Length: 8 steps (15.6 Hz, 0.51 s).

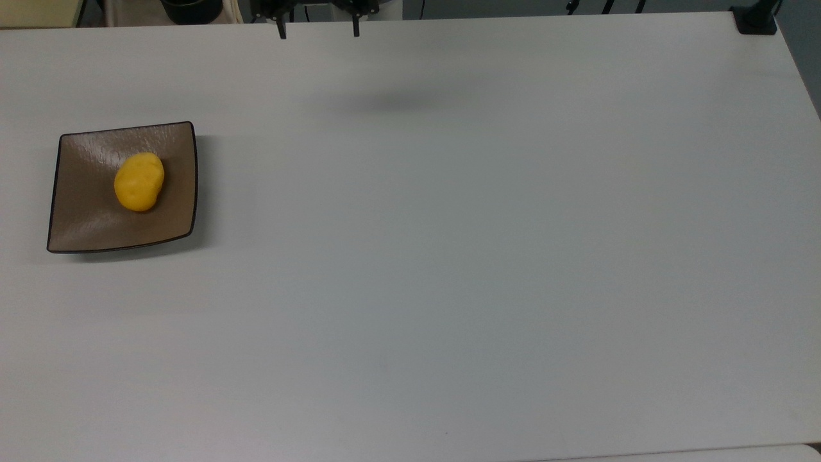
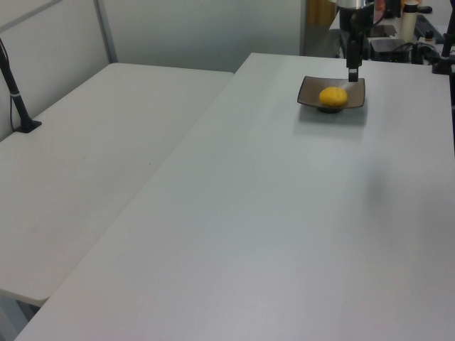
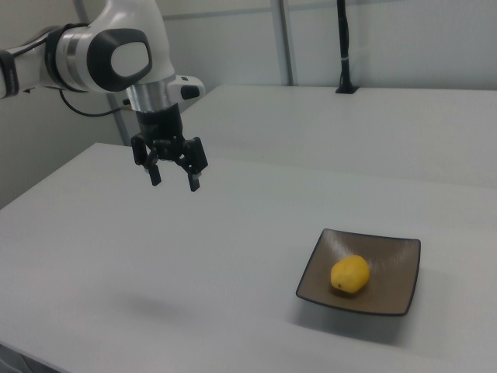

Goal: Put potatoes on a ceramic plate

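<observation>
I see my gripper (image 3: pixel 174 177) hanging above the white table (image 3: pixel 233 311) with its two fingers spread wide and nothing between them. The potato (image 3: pixel 349 274) lies well away from it, towards the right view's right, resting in the dished centre of the brown ceramic plate (image 3: pixel 392 287).

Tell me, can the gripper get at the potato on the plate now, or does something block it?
Probably yes. The gripper hangs open above bare table, well apart from the ceramic plate. The potato lies uncovered in the plate's centre, and nothing stands between them.
</observation>
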Tool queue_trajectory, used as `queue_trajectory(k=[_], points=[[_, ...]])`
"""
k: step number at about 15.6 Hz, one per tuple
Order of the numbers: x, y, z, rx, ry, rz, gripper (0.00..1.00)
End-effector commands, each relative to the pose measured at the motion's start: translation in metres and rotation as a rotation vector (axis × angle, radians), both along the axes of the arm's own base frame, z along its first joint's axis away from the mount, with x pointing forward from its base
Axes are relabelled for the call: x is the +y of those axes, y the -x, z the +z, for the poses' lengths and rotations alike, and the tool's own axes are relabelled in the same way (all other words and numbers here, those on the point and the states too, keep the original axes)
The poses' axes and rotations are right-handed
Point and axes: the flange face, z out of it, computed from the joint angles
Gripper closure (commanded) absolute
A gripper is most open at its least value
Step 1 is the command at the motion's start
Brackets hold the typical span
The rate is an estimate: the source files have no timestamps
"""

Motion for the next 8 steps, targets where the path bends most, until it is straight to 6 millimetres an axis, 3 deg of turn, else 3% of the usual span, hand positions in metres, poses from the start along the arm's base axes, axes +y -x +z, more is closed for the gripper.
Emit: queue_trajectory(k=[1,8], points=[[0.0127,0.0033,0.0043,-0.051,-0.08,0.012,0.0],[0.0138,0.0034,0.0049,-0.056,-0.083,0.013,0.0]])
